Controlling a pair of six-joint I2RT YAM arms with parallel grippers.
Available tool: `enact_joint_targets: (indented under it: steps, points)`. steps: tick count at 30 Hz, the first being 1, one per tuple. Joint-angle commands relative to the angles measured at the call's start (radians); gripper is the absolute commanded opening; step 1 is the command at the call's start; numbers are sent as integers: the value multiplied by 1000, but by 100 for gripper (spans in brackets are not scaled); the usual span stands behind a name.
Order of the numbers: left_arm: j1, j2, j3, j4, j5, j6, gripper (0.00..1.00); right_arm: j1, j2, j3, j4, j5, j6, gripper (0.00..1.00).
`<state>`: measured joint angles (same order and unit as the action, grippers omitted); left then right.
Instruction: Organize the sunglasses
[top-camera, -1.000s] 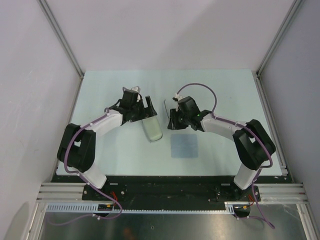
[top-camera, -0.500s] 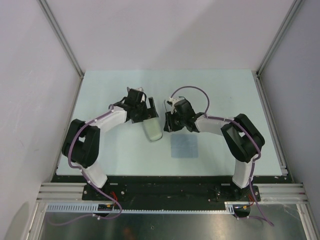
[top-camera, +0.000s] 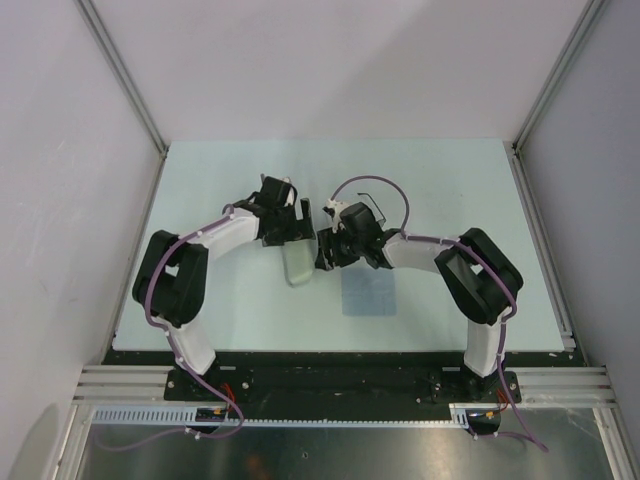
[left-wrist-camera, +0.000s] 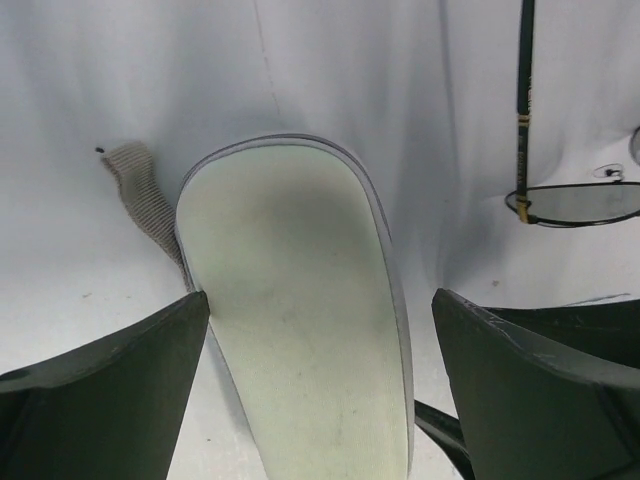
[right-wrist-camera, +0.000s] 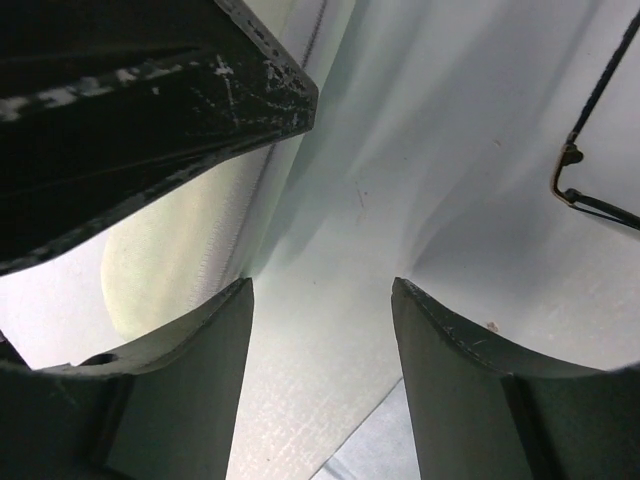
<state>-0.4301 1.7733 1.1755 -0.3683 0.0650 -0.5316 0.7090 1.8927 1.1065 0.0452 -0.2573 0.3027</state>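
Note:
The sunglasses (left-wrist-camera: 575, 202) lie on the table right of the beige case (left-wrist-camera: 300, 320), one black temple arm pointing away; in the right wrist view a corner of their wire frame (right-wrist-camera: 590, 130) shows at the upper right. My left gripper (left-wrist-camera: 320, 295) is open and straddles the case; its left finger touches the case's edge, while the right finger stands apart from it. My right gripper (right-wrist-camera: 322, 285) is open over bare table beside the case (right-wrist-camera: 170, 250), nothing between its fingers. From above, both grippers (top-camera: 297, 230) (top-camera: 322, 255) meet at the case (top-camera: 298, 265).
A square light-blue cloth (top-camera: 368, 292) lies on the table near the right gripper, its corner (right-wrist-camera: 375, 462) just under the right fingers. A grey ribbed strap (left-wrist-camera: 140, 190) sticks out from the case's far end. Grey walls and metal rails enclose the table (top-camera: 450, 180).
The right gripper has moved left up to the case and opened wider. The left wrist has come down over the case's far end. The case has turned slightly.

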Motion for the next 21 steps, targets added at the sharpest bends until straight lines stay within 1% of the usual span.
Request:
enact_joint_targets:
  steps: [1, 5, 8, 11, 21]
  points:
    - [-21, 23, 18, -40, -34, 25, 100, 17, -17, 38, 48, -7, 13, 63]
    - [-22, -3, 13, -52, -63, 51, 100, 14, -29, 38, 30, 35, 16, 65]
    - [-27, -8, 15, -58, -64, 62, 100, 7, -26, 38, 31, 30, 23, 65]
    - [-30, -5, 18, -72, -97, 64, 97, 6, -20, 38, 33, 23, 33, 65]
    - [-32, -69, 1, -92, -133, 65, 96, -31, -50, 38, 7, 35, 56, 64]
